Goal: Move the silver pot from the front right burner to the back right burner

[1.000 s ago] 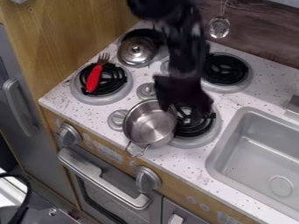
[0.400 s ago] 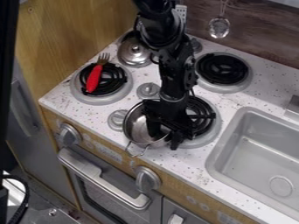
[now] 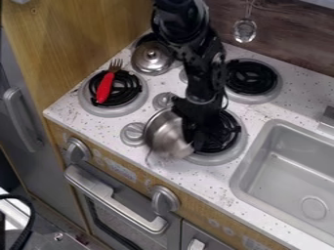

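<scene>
Apparently the pot is being handled, tilted-looking and blurred near the frame's centre, with the end effector at its right side, whether open, closed or gripping I cannot tell, so the next move calls for steady rim control.

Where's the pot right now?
In the camera view, the pot is just left of the picture's center, right at the gripper, by the left edge of the burner nearest the sink.
</scene>
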You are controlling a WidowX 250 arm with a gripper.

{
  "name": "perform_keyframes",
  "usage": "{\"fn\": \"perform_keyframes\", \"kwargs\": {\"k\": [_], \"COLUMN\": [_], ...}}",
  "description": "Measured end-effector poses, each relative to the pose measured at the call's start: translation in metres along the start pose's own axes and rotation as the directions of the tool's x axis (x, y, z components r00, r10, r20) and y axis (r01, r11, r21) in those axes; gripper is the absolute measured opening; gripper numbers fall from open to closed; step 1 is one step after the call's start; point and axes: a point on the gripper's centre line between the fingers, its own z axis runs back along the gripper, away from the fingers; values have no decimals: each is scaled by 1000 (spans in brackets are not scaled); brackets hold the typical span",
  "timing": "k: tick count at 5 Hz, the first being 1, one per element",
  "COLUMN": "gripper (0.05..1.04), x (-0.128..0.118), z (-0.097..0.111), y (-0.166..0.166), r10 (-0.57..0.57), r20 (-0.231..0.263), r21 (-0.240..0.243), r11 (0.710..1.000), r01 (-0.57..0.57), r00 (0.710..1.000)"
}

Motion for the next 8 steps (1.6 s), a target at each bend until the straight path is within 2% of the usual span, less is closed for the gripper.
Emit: {"fn": "perform_keyframes", "kwargs": {"k": [1,2,3,4,5,6,8], "gripper": [74,65,64,64,64,64,64], "x": [48,75,97,107,123,141,171], "z": [19,9,3,-8,-18,-23,-22], "y": [-7,-14,-17,-14,-14,-14,-18], "r10": [-148,-215,-248,-260,-291,-331,-402], "r20": [108,96,155,165,192,196,203], "r21": [19,54,99,129,148,166,204], "r11": [989,976,967,962,953,939,909], "r01": [147,210,235,240,266,302,363], "r00": [983,972,956,951,937,923,893]}}
